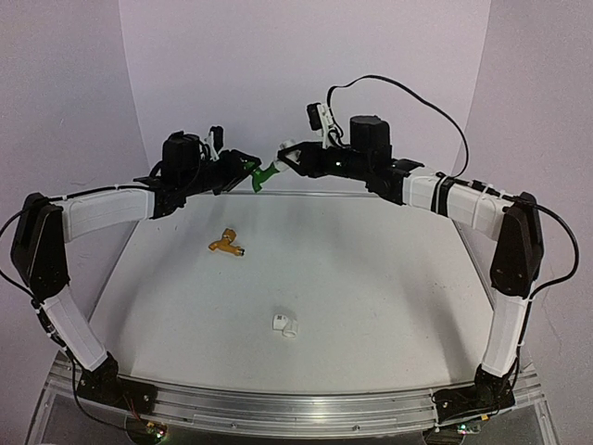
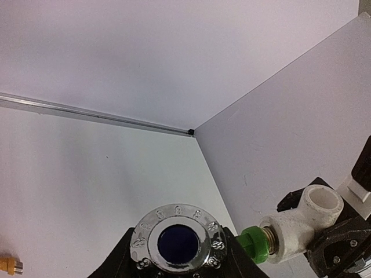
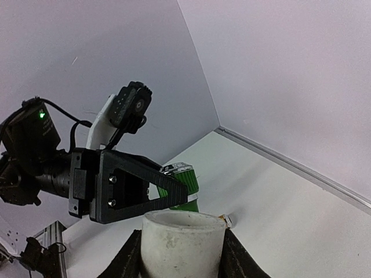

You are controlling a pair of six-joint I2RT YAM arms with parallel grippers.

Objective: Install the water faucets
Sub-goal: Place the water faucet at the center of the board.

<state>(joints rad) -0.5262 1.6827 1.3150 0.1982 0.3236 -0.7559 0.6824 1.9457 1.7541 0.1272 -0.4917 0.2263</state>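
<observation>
Threading looks to be the step in hand: both arms meet high above the far side of the desk [image 1: 371, 278]. The left end effector [image 1: 246, 171] is clamped on the green faucet [image 1: 266, 174], glossy plastic with an embossed chrome cap [image 2: 178, 243] and a blue centre. Its brass-coloured threaded end sits at the mouth of a white elbow fitting [image 2: 301, 223]. The right end effector [image 1: 298, 156] is closed tight on that fitting, which is matte, chalky and round-mouthed, presumably to brace it while the thread turns in. The orange-yellow faucet [image 1: 228, 244] lies on its side on the desk, well apart from a second white fitting [image 1: 285, 325] nearer the front edge.
</observation>
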